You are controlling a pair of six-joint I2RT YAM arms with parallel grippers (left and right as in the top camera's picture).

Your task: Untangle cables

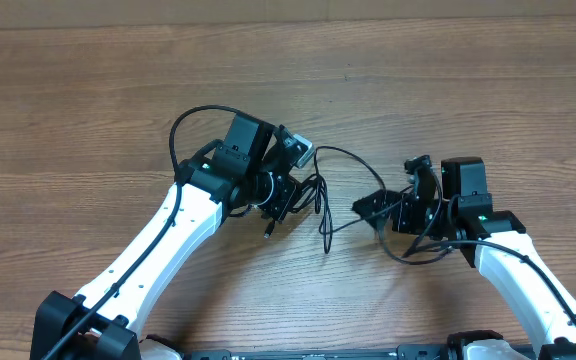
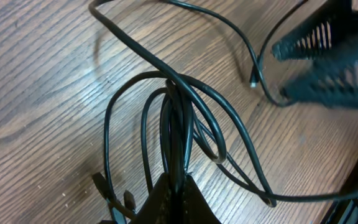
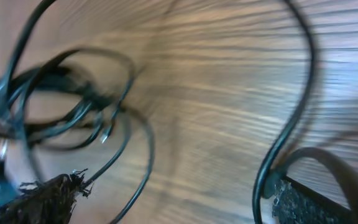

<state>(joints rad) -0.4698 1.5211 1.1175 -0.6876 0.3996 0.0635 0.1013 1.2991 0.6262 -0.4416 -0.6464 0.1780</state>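
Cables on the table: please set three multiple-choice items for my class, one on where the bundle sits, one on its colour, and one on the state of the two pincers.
1. Where is the bundle of cables?
A at the left pincer
B far from both arms
C hanging off the edge

2. What colour are the cables?
A white
B black
C red

3. How do the pincers stand?
A both open
B both shut
C left shut on the cables, right pincer open

Key:
1 A, the loops fan out from the left pincer's tip.
2 B, the cords show black against the brown table.
3 C, the left wrist view shows strands pinched between closed fingers, and the right wrist view shows fingers wide apart.
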